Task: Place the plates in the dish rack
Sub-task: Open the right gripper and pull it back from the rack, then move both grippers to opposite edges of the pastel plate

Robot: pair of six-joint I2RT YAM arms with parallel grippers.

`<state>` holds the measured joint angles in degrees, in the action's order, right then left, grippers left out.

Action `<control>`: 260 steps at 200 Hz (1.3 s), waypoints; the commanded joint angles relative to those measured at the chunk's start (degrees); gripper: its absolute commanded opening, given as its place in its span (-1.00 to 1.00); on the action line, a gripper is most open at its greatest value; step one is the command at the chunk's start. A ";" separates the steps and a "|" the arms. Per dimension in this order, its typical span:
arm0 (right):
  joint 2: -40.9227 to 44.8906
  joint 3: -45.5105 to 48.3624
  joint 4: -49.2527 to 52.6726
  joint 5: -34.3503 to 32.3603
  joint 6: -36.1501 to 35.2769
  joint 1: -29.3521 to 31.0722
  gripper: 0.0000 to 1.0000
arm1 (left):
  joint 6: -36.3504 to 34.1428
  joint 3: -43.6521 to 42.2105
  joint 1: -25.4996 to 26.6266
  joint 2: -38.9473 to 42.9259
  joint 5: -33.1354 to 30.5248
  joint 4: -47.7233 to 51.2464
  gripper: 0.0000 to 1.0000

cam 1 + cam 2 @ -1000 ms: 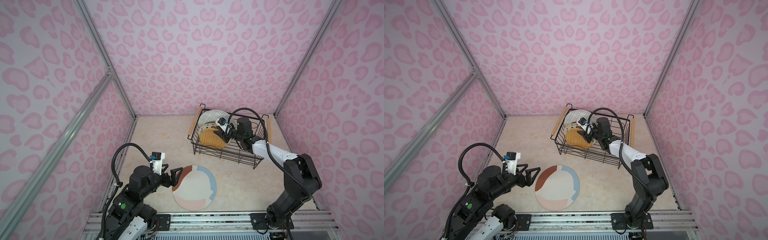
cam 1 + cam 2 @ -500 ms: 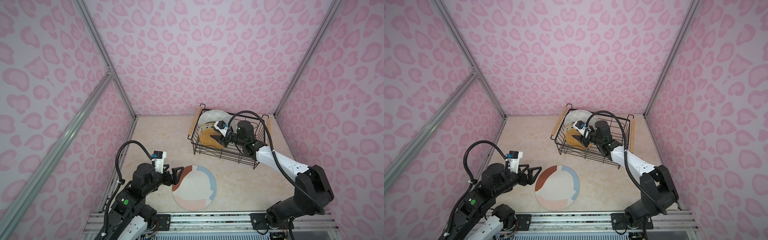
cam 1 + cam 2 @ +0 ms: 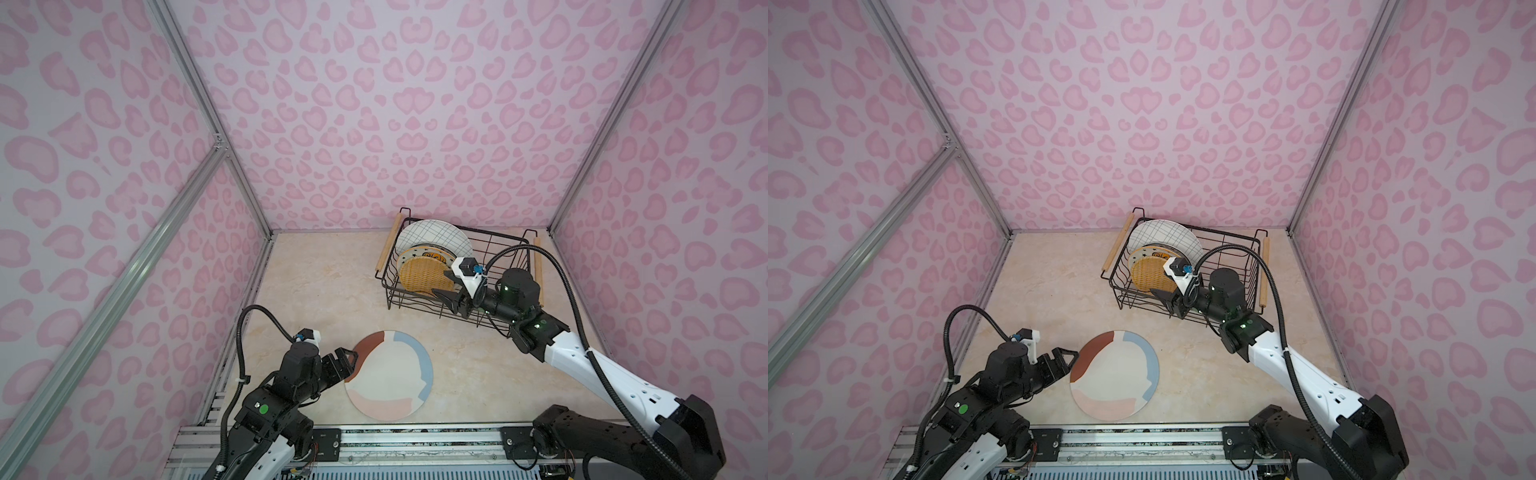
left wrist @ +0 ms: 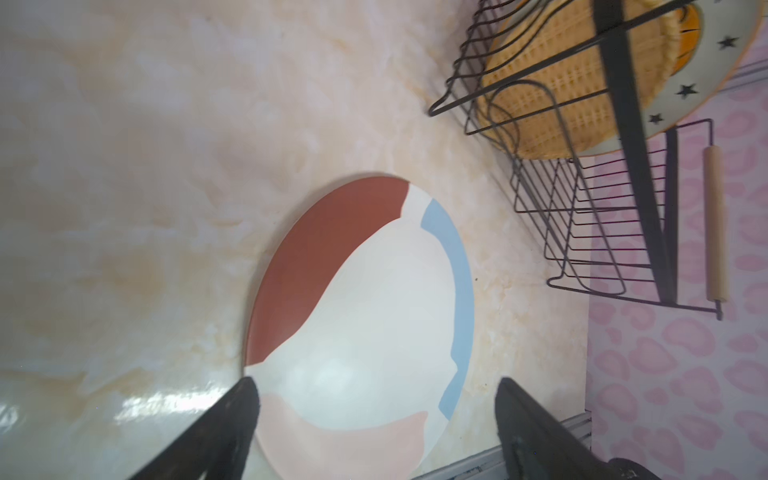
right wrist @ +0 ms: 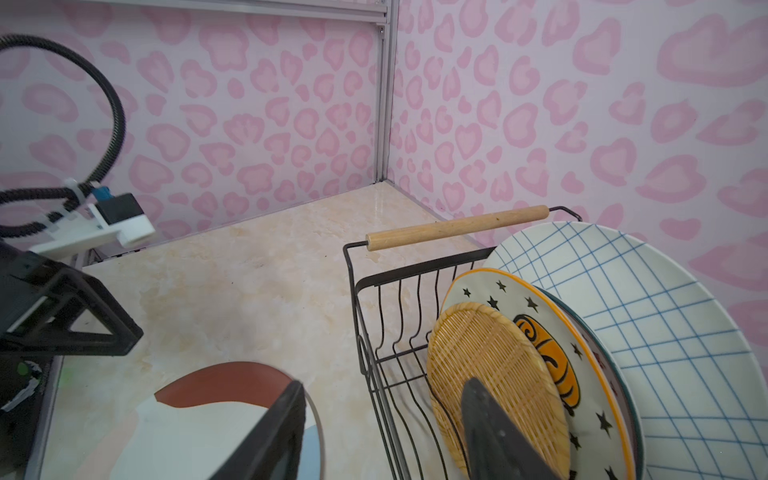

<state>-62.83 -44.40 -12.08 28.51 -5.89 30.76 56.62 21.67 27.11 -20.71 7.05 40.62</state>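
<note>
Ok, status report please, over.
Left gripper open at rim of pastel-patch plate. Right gripper open, empty, beside woven plate in dish rack. Nothing blocking.

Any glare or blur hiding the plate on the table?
Left wrist view: a bright glare streak on the glossy marble-look tabletop beside the round pastel-patched plate, whose rim reads clearly; the black wire dish rack looks smeared. Right wrist view: the woven yellow plate is sharp. Both top views: even light, no glare.
</note>
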 commanded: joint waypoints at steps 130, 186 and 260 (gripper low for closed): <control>13.78 3.65 24.21 -2.76 29.09 7.15 0.21 | 2.00 -11.74 -0.04 -11.71 5.74 -11.34 0.63; 15.82 7.74 26.51 -9.93 44.22 20.23 0.12 | 1.47 -12.98 -0.04 -11.03 5.26 -12.70 0.54; 11.95 26.24 8.07 -15.24 60.62 21.38 0.09 | 1.05 -13.23 -0.04 -11.46 4.85 -13.63 0.50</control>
<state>-47.31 -19.90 4.56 15.97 49.78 52.29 58.54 9.15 27.07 -31.44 13.19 21.12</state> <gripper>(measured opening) 0.541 0.755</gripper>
